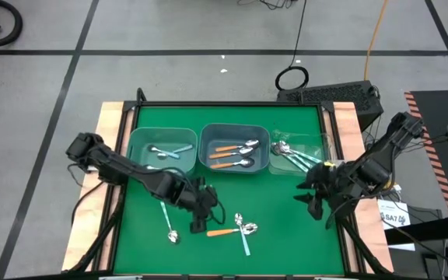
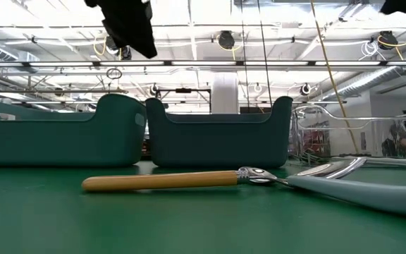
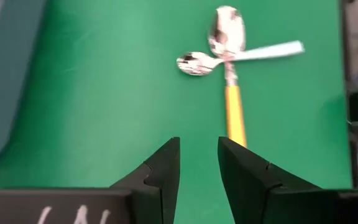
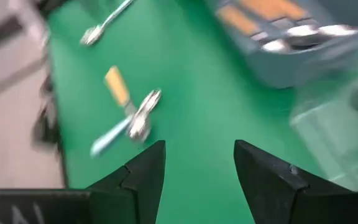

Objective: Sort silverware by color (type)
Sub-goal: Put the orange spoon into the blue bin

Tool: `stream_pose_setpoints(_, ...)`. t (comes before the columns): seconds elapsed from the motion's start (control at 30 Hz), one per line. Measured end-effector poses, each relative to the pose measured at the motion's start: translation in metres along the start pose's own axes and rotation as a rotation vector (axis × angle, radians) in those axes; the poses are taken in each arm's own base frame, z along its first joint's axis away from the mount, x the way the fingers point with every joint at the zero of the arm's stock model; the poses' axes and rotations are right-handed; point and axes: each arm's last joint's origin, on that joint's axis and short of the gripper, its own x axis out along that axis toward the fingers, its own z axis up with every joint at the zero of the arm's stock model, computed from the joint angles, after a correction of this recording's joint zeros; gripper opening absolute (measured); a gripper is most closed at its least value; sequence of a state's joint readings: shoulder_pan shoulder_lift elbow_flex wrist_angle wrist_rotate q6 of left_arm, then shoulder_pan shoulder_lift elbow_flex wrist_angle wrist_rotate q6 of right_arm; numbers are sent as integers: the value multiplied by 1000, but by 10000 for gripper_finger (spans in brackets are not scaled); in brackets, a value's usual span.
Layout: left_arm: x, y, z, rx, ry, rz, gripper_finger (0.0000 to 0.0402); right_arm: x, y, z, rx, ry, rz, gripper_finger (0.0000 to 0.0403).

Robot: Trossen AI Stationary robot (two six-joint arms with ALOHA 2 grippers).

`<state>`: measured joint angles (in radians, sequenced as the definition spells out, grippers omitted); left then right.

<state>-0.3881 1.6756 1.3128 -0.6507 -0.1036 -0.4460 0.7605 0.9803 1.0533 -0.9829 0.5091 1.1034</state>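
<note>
1. Right up close in the low view lies the orange spoon (image 2: 161,181), flat on the green mat (image 1: 278,233), its handle pointing at the left gripper (image 3: 199,163).
2. Its metal bowl crosses a blue spoon (image 3: 253,53) at the neck; the two touch, so lifting one may drag the other.
3. And how will it handle? Looks light, stiff and thin, with a slick shiny bowl. I'd say the plastic handle, near its free end clear of the crossing, is the place to pinch.
4. The left gripper hovers just short of that handle end, fingers (image 3: 160,171) partly apart with a narrow gap, nothing in them.
5. A third loose one, a teal spoon (image 1: 169,224), lies alone on the mat on the other side of that gripper.
6. Out to the bins now! The left bin (image 1: 140,140) has light-handled spoons, three it seems.
7. The middle bin (image 1: 206,138) holds orange-handled ones, at least three.
8. The clear bin (image 1: 323,148) on the right holds a cluster of teal-handled ones; count unclear.
9. The right gripper (image 4: 199,165) waits beside the clear bin above the mat, fingers partly apart and empty.
</note>
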Motion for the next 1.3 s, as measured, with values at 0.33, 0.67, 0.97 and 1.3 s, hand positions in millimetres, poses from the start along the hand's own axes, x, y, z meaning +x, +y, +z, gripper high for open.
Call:
stream_pose_setpoints(0.33, 16, -34, -4, -97, -102, -38, 115, 10, 9, -1, 39, -14, -13, 185)
stream_pose_setpoints(0.67, 53, -68, -29, -173, -272, -72, 115, 24, 21, -2, 132, -65, -33, 185)
stream_pose_setpoints(0.97, 57, -62, -26, -210, -256, -46, 115, 43, 36, -5, 180, -89, -50, 185)
stream_pose_setpoints(1.3, 59, -55, -24, -137, -228, -16, 119, 48, 40, -6, 183, -86, -45, 185)
